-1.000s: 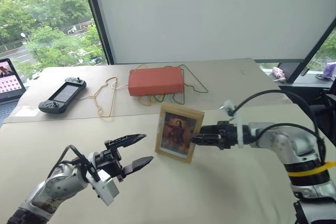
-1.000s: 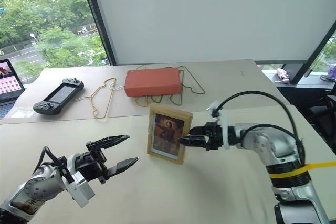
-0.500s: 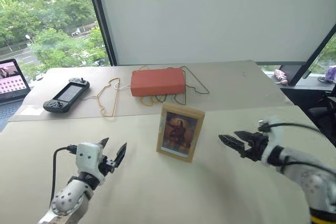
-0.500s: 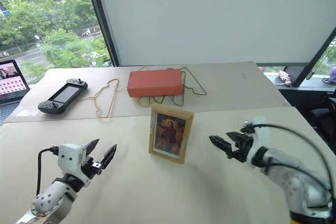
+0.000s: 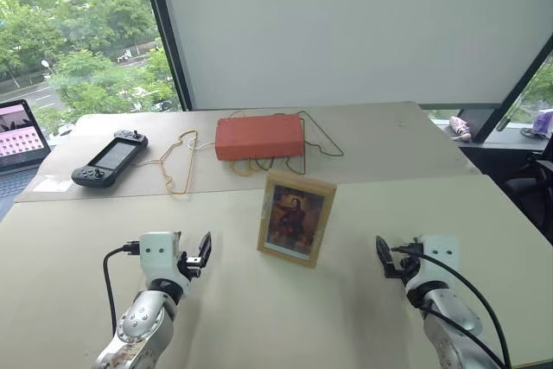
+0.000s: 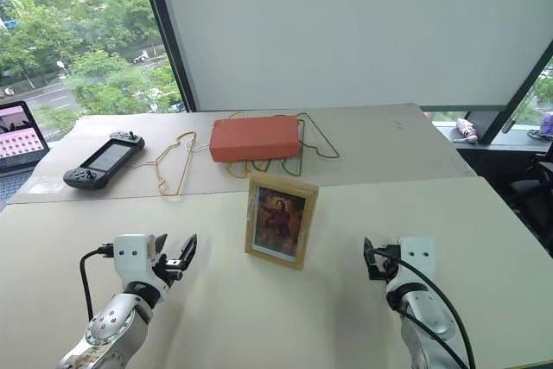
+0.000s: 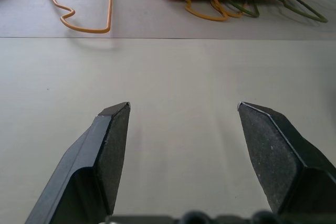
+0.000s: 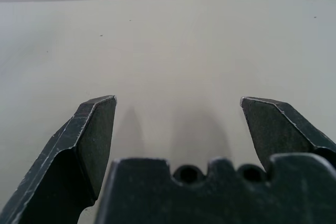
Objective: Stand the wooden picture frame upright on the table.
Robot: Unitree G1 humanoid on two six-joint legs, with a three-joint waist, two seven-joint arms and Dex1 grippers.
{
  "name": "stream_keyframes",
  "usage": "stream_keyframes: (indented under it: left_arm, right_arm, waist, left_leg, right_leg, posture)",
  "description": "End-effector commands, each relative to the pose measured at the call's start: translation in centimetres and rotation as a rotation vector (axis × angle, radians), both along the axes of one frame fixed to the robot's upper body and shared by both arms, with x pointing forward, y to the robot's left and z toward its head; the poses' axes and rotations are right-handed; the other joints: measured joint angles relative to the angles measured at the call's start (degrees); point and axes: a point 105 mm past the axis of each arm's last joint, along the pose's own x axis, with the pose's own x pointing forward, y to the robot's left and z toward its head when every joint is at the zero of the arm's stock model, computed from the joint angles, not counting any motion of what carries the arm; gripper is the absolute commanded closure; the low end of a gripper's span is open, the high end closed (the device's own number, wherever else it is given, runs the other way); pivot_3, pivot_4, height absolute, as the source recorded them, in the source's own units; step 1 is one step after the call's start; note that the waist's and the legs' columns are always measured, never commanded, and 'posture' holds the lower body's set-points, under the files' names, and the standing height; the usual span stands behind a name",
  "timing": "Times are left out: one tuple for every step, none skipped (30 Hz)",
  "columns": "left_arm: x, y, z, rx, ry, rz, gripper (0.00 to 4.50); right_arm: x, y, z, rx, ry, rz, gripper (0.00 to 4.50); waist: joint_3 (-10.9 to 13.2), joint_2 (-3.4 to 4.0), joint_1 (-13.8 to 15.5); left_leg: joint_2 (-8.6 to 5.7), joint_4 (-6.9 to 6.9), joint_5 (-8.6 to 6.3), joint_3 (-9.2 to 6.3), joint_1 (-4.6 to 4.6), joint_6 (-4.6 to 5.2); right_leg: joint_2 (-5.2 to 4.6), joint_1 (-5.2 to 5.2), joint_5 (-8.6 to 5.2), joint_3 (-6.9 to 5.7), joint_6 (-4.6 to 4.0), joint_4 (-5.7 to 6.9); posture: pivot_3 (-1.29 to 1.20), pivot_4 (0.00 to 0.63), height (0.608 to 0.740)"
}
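The wooden picture frame [image 5: 295, 218] stands upright in the middle of the beige table [image 5: 259, 317], its reddish portrait facing me; nothing touches it. My left gripper [image 5: 199, 252] sits low over the table to the frame's left, open, with bare tabletop between its fingers [image 7: 113, 145]. My right gripper [image 5: 383, 257] rests low to the frame's right, also open and empty, its pads [image 8: 94, 135] spread wide over the table. Both grippers are well apart from the frame.
Behind the frame lie an orange-red box [image 5: 259, 136] on a tangle of wire hangers [image 5: 177, 157], and a black handheld game console [image 5: 108, 160] at the far left. A laptop [image 5: 19, 123] sits at the left edge. The table's right edge is near my right arm.
My right gripper has drawn away from the frame's right edge, back and down to the table. My left gripper has rolled and sunk to the left. The frame stays standing.
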Motion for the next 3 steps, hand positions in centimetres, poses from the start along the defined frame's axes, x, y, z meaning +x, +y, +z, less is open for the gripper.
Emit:
stream_keyframes:
  left_arm:
    - [0.25, 0.37, 0.77, 0.015, -0.039, 0.012, 0.98]
    - [0.31, 0.43, 0.79, 0.021, -0.04, 0.013, 0.98]
    - [0.34, 0.49, 0.8, 0.025, -0.039, 0.013, 0.98]
  right_arm:
    - [0.22, 0.24, 1.4, -0.032, -0.069, 0.009, 0.11]
    - [0.24, 0.49, 1.47, -0.031, -0.071, 0.016, 0.11]
    - [0.25, 0.67, 1.53, -0.031, -0.073, 0.02, 0.11]
  waist:
    - [0.0, 0.0, 0.04]
    - [0.0, 0.0, 0.04]
    - [0.0, 0.0, 0.04]
  left_leg:
    - [0.0, 0.0, 0.0, 0.0, 0.0, 0.0]
    - [0.01, -0.01, 0.0, 0.0, -0.01, 0.0]
    - [0.0, -0.01, 0.0, 0.0, -0.01, 0.0]
  right_leg:
    - [0.0, 0.0, 0.0, -0.01, 0.0, -0.03]
    - [0.0, 0.0, 0.0, -0.01, 0.0, -0.05]
    - [0.0, 0.01, 0.0, -0.01, 0.0, -0.06]
  posture:
    - [0.0, 0.15, 0.74]
    - [0.0, 0.15, 0.74]
    - [0.0, 0.15, 0.74]
